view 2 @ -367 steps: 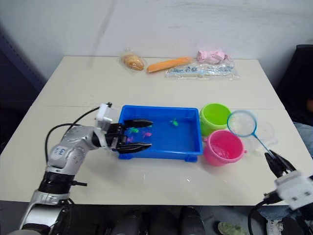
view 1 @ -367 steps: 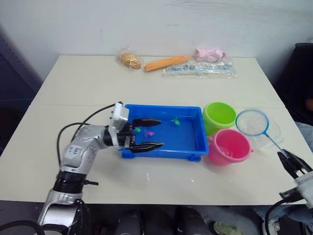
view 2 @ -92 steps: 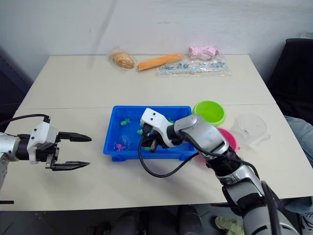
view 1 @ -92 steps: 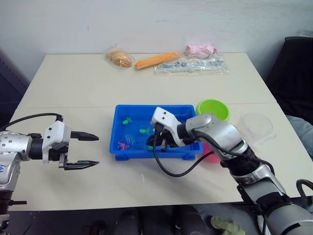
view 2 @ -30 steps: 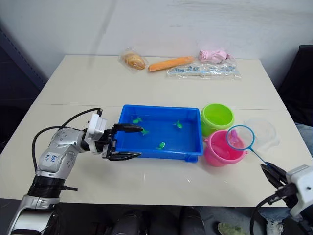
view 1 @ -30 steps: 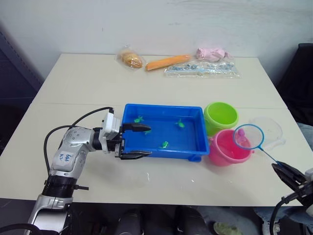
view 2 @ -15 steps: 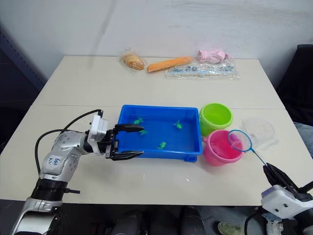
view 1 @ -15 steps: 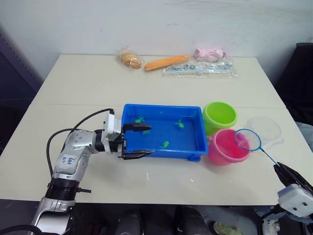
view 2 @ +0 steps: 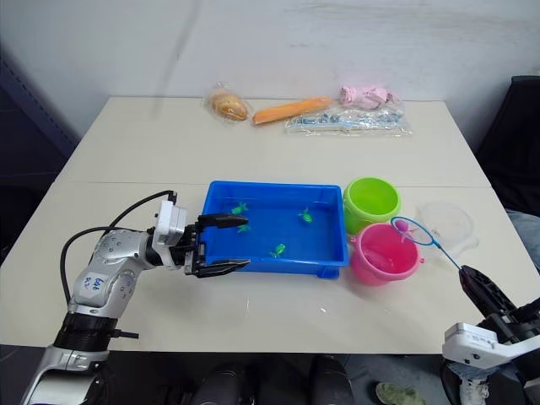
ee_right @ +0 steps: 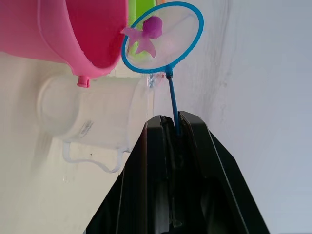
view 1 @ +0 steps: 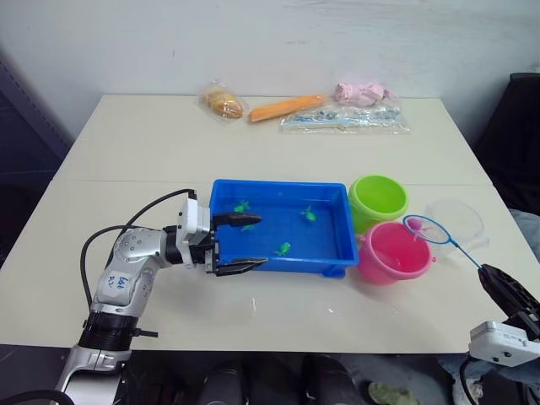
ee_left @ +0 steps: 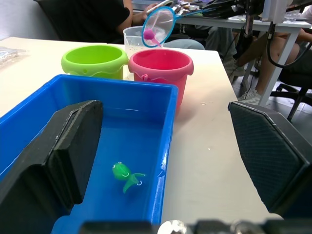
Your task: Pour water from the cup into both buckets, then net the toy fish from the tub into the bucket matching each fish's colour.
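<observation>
Pale table against a white wall, seen from the head camera. At the far edge, toward 12 o'clock: a bagged bun, an orange carrot-like stick, a clear packet and a pink bundle.

Near the middle, the blue tub, holding water and four green toy fish. Just at 3 o'clock of the tub, the green bucket; at 5 o'clock of that and touching it, the pink bucket. Clear cup just at 3 o'clock of the two buckets, partly behind the net.

Left gripper at the tub's 9 o'clock end, spread wide, one finger over the water and the other outside the near wall, straddling the near corner; contact with the plastic could not be judged. Nothing held between them.

Right gripper at about 4 o'clock of the pink bucket, closed on the thin blue handle of the net. Net hoop poised over the pink bucket's 3 o'clock rim, with a pink fish lying in the mesh. Handle slanted from the hoop down toward 4 o'clock.
</observation>
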Available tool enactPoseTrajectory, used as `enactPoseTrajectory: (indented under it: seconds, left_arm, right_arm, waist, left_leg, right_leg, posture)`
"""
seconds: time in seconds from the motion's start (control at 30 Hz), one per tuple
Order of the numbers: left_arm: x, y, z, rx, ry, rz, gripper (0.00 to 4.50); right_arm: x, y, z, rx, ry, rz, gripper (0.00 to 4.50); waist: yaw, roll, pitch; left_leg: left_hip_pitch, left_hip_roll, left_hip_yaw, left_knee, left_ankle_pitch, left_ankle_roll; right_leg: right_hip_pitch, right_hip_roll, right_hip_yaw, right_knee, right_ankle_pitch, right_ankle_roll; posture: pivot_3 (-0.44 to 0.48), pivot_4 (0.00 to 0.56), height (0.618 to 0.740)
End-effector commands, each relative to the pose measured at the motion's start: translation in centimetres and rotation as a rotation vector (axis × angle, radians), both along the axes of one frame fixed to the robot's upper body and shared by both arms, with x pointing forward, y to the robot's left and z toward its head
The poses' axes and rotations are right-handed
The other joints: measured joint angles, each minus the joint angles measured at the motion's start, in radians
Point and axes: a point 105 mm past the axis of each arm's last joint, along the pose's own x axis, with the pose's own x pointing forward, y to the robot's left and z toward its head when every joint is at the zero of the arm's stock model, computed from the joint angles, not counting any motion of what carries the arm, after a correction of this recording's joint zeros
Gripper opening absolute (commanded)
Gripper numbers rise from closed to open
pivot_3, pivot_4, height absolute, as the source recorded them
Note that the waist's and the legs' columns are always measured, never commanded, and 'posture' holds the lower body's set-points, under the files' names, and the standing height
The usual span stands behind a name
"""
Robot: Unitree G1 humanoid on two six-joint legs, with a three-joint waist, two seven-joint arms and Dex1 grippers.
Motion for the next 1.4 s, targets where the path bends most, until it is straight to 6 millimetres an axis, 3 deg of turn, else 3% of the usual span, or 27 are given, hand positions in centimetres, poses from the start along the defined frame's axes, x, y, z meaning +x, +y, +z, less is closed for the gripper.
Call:
enactPoseTrajectory:
  seconds: [0.03,0.27,0.43,0.87,1.0,1.2,1.27,1.33,1.4]
  left_arm:
    - [-0.3,-0.1,0.6,-0.008,-0.040,-0.001,4.43]
    - [-0.2,-0.1,0.6,-0.004,-0.042,-0.001,4.43]
    - [0.0,0.0,0.8,-0.005,-0.044,0.004,4.43]
    - [0.1,-0.2,0.9,-0.008,-0.048,0.005,4.43]
    - [0.1,-0.1,0.8,-0.009,-0.047,0.008,4.43]
    - [0.2,-0.3,0.9,-0.010,-0.048,0.009,4.43]
    - [0.3,-0.3,0.7,-0.005,-0.040,0.012,4.43]
    - [0.2,-0.4,0.6,0.003,-0.036,0.001,4.43]
    - [0.3,-0.2,0.7,0.006,-0.042,0.002,4.43]
  right_arm:
    - [-0.1,-0.1,0.3,-0.029,-0.020,-0.005,0.00]
    - [-0.3,1.2,-1.1,-0.014,-0.009,0.019,0.00]
    - [-0.6,-0.5,-0.5,-0.025,-0.049,-0.066,0.00]
    - [-0.3,1.1,-1.4,0.022,-0.044,-0.012,0.00]
    - [-0.1,0.1,-0.9,0.017,-0.089,-0.042,0.00]
    - [0.5,0.2,-0.8,0.029,-0.115,-0.034,0.00]
    - [0.5,3.1,-2.4,0.023,-0.024,0.122,0.00]
    - [0.7,2.9,-2.5,0.053,-0.021,0.111,0.00]
    - [1.4,0.3,-1.1,0.029,-0.092,0.000,0.00]
  waist:
    - [-0.003,0.000,0.000]
    - [-0.013,0.000,0.000]
    - [-0.013,0.000,0.000]
    - [-0.013,0.000,0.000]
    - [-0.013,0.000,0.000]
    - [-0.013,0.000,0.000]
    - [-0.014,0.000,0.000]
    - [-0.014,0.000,0.000]
    - [-0.013,0.000,0.000]
  left_leg:
    - [0.000,0.000,0.000,0.000,0.000,0.000]
    - [0.000,0.000,0.000,0.000,0.000,0.000]
    - [0.000,0.000,0.000,0.000,0.000,0.000]
    - [0.000,0.000,0.000,0.000,0.000,0.000]
    - [0.000,0.000,0.000,0.000,0.000,0.001]
    - [0.000,0.000,0.000,0.000,0.000,0.000]
    - [0.000,0.000,0.000,0.000,0.000,0.001]
    - [0.000,0.000,0.000,0.000,0.001,0.001]
    - [0.000,0.000,0.000,0.000,0.001,0.000]
  right_leg:
    - [0.000,0.000,0.000,0.000,0.000,0.000]
    - [0.000,0.000,0.000,0.000,0.000,0.000]
    - [0.000,-0.001,0.000,0.000,0.000,0.000]
    - [0.000,-0.001,0.000,0.001,0.000,0.000]
    - [0.000,-0.001,0.000,0.001,0.000,0.000]
    - [0.000,-0.001,0.000,0.001,0.000,0.000]
    - [0.000,-0.001,0.000,0.001,0.000,0.000]
    - [0.000,-0.001,0.000,0.001,0.000,0.000]
    - [0.000,-0.001,0.000,0.001,0.000,0.000]
  posture:
    - [0.000,0.150,0.740]
    - [0.000,0.150,0.740]
    - [0.000,0.150,0.740]
    - [0.000,0.150,0.740]
    - [0.000,0.150,0.740]
    - [0.000,0.150,0.740]
    - [0.000,0.150,0.740]
    - [0.000,0.150,0.740]
    - [0.000,0.150,0.740]
